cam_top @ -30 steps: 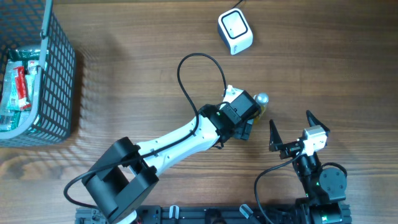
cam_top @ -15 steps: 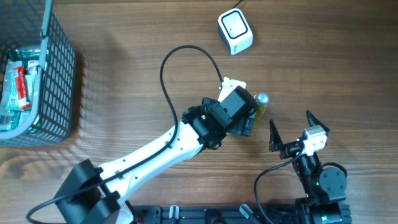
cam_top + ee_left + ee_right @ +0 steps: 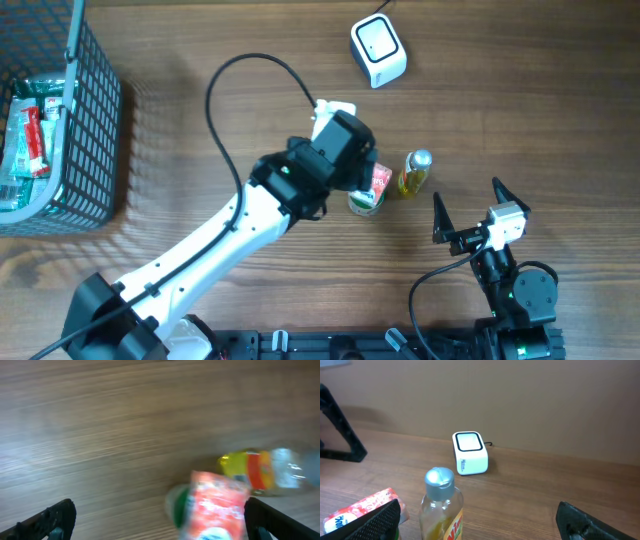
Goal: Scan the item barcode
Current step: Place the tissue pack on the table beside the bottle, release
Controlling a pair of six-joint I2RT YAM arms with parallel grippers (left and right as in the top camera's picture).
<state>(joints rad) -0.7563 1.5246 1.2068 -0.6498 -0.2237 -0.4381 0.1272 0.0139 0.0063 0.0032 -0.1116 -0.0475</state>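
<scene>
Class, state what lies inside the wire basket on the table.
Inside the basket lie a red-and-white packet and greenish wrapped packs; its mesh wall hides whatever sits lower.

The wooden worktop (image 3: pixel 200 120) carries a dark wire basket (image 3: pixel 100 130) at the upper left of the overhead frame. A white barcode scanner (image 3: pixel 378 50) sits at top centre-right. Near the middle stands a yellow bottle (image 3: pixel 414 173) with a silver cap. A red-and-white packet (image 3: pixel 372 190) lies just left of it.
</scene>
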